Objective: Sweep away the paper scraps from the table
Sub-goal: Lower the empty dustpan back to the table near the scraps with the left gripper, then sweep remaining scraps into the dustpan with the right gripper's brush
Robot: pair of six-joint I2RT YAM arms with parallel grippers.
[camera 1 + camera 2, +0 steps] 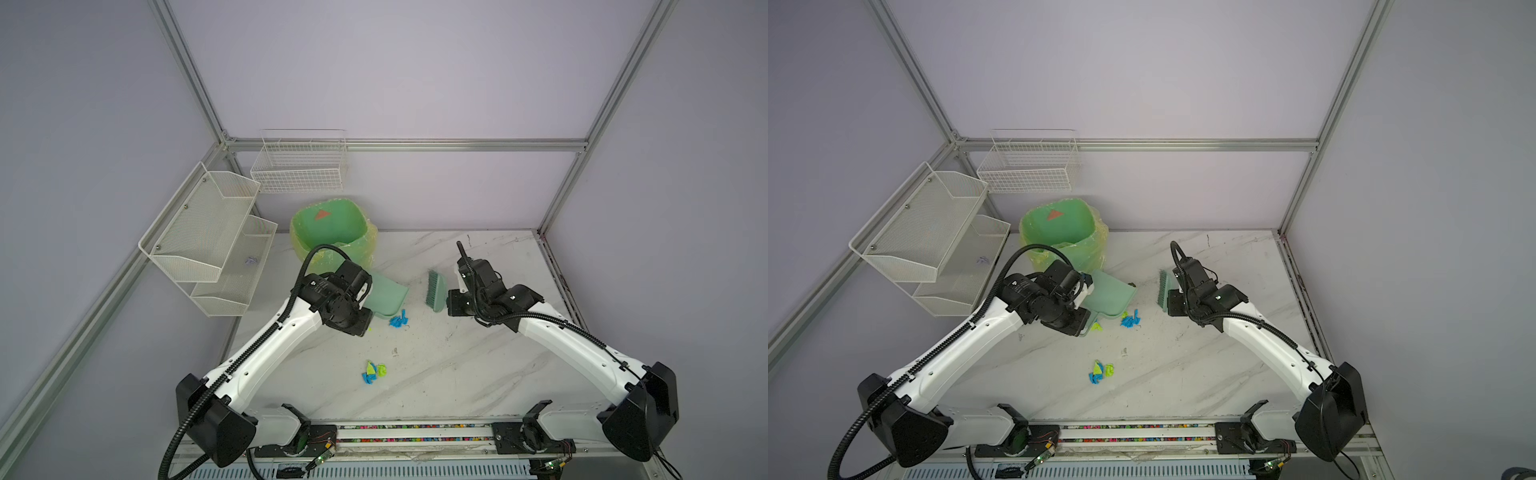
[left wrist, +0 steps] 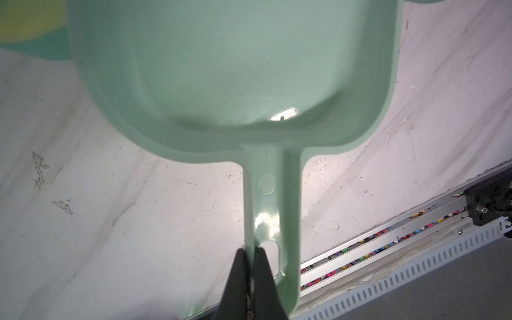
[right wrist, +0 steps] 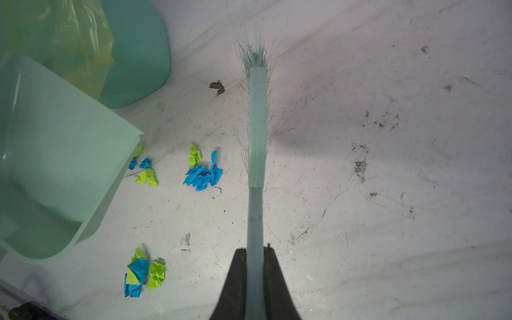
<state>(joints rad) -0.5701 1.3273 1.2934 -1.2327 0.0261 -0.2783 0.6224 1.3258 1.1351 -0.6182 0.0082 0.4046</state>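
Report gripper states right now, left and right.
Left gripper: closed on the dustpan handle.
Right gripper: closed on the brush handle.

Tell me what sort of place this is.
Likely a lab robot test cell, not a home: aluminium frame with plain walls, two arms on a base rail, and a staged table with paper scraps.

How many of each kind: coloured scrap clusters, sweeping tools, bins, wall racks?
Scrap clusters: 3
Sweeping tools, dustpan and brush: 2
Bins: 1
Wall racks: 2
Total: 8
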